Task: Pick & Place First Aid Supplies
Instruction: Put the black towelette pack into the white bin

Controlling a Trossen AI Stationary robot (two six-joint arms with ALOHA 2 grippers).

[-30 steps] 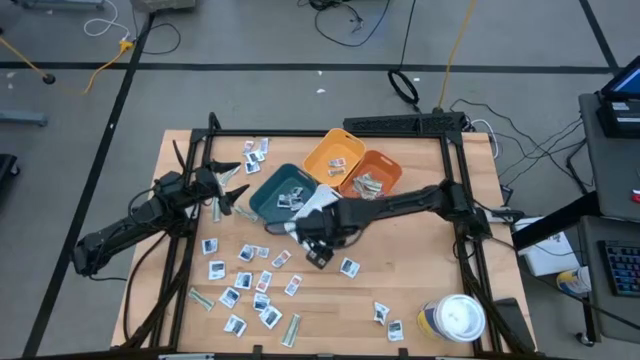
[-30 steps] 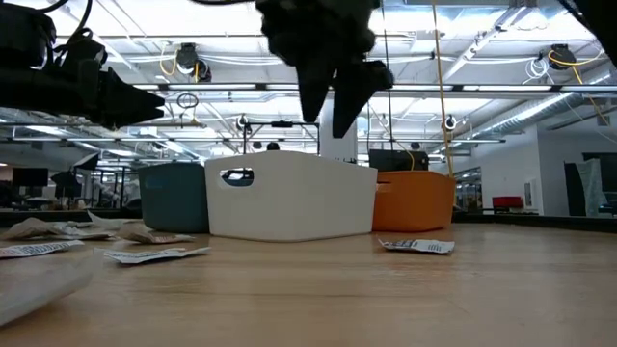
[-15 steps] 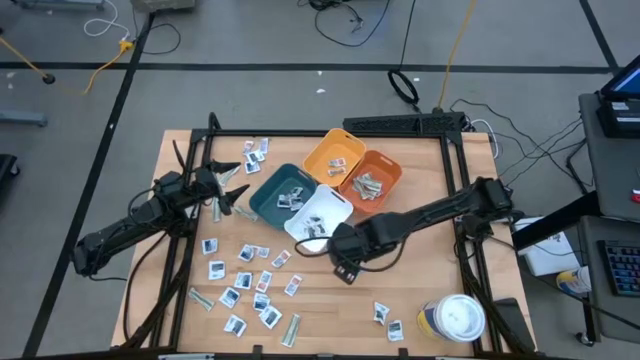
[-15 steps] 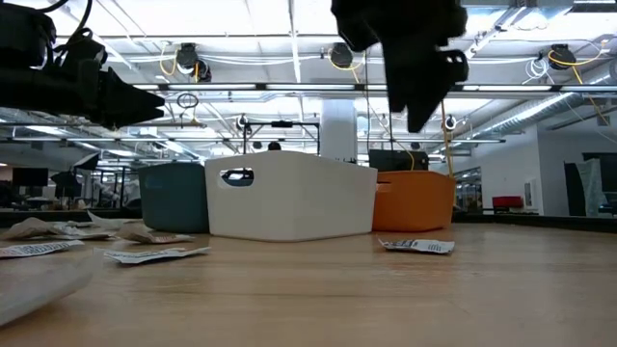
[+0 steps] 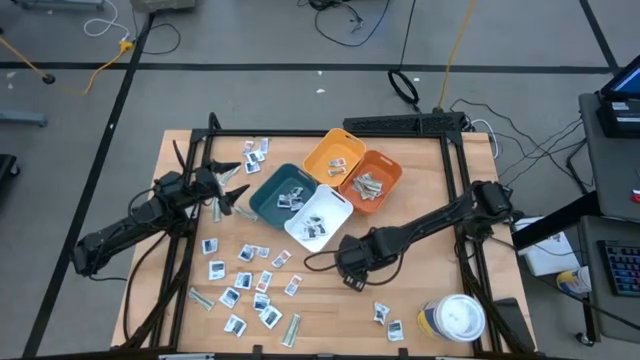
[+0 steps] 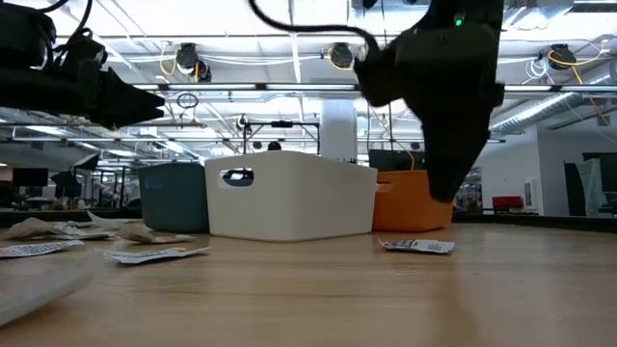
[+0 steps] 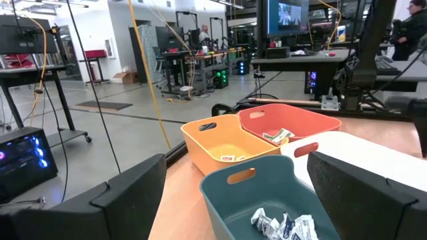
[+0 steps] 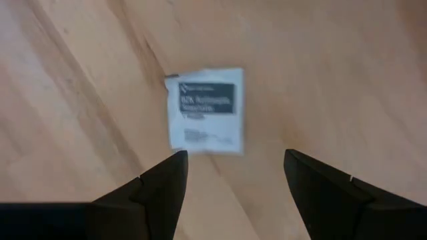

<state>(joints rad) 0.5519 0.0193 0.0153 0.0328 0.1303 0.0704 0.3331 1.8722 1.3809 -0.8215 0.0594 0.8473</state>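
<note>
My right gripper is open and points down over a lone white packet with dark print, which lies flat on the wood between and below the fingers, untouched. In the low view the gripper hangs just above a packet. Many more packets lie scattered on the table's near left. My left gripper is open and empty, held above the table left of the teal bin; its wrist view looks over the bins.
Four bins stand clustered at mid-table: teal, white, yellow-orange and orange, each with a few packets inside. A round white-lidded tub stands at the near right. Two packets lie left of it.
My right gripper has gone from beside the white bin toward the table's right and near edge, and has come down over the lone packet. My left arm has kept still.
</note>
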